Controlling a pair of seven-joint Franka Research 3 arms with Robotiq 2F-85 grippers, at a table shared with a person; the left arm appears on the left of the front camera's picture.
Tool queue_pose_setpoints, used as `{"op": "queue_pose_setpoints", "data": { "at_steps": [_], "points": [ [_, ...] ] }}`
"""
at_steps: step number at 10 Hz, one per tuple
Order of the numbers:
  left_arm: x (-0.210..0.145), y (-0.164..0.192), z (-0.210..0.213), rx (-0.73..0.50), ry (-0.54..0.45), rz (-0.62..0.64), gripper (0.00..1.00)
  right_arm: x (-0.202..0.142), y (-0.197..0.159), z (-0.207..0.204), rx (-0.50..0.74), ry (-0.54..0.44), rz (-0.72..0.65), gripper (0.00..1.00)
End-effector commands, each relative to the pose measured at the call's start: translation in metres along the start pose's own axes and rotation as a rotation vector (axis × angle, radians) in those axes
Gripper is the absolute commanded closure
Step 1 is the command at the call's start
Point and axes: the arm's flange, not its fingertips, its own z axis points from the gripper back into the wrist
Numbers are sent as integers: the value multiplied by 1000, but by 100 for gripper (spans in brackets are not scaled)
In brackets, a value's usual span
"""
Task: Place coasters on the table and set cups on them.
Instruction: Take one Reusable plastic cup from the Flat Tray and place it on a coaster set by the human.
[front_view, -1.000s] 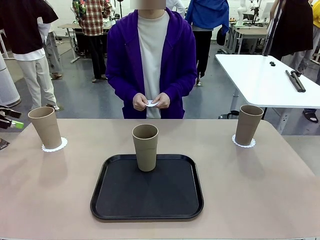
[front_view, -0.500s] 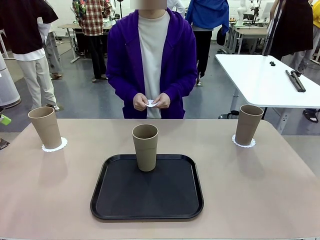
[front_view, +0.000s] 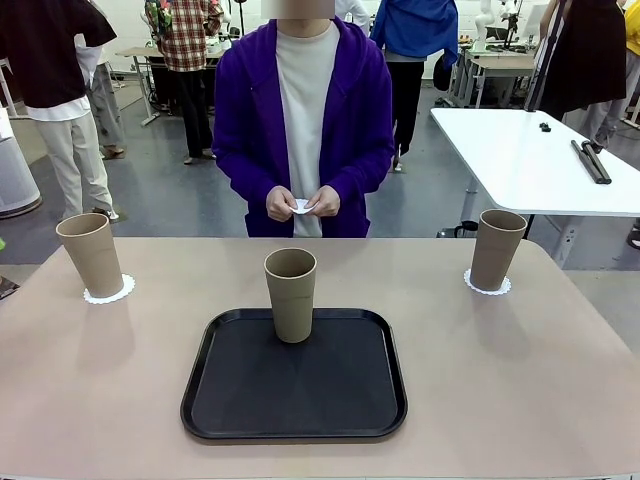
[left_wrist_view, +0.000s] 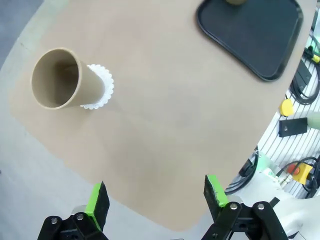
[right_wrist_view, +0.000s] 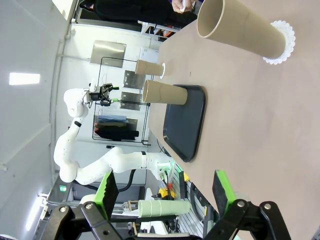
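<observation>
On the beige table (front_view: 520, 380) a tan cup (front_view: 90, 255) stands on a lacy white coaster (front_view: 108, 291) at the far left. Another cup (front_view: 497, 249) stands on its coaster (front_view: 487, 285) at the far right. A third cup (front_view: 291, 294) stands in the black tray (front_view: 294, 400). The person across holds a white coaster (front_view: 303, 206) in both hands. My left gripper (left_wrist_view: 156, 196) hangs open high over the table's corner, off to the side of the left cup (left_wrist_view: 62, 80). My right gripper (right_wrist_view: 165, 192) is open and empty, well back from the right cup (right_wrist_view: 240, 30).
A white table with black tools (front_view: 530, 150) stands behind on the right. People stand in the background. Cables and a yellow button (left_wrist_view: 286, 106) lie beyond the table's near edge. A stack of cups (right_wrist_view: 165, 206) lies below the table on the robot's side.
My left gripper has drawn back out of the front view's left edge. The cups, the tray and the person's hands have stayed put.
</observation>
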Motion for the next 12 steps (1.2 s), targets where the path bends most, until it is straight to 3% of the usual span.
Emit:
{"op": "queue_pose_setpoints", "data": {
  "at_steps": [1,3,12],
  "points": [
    [6,-12,-8,59,39,16,0,2,0,1,5,-1,-1,0],
    [6,-10,-1,12,18,-9,0,2,0,1,5,-1,-1,0],
    [6,-10,-1,12,18,-9,0,2,0,1,5,-1,-1,0]
  ]
}}
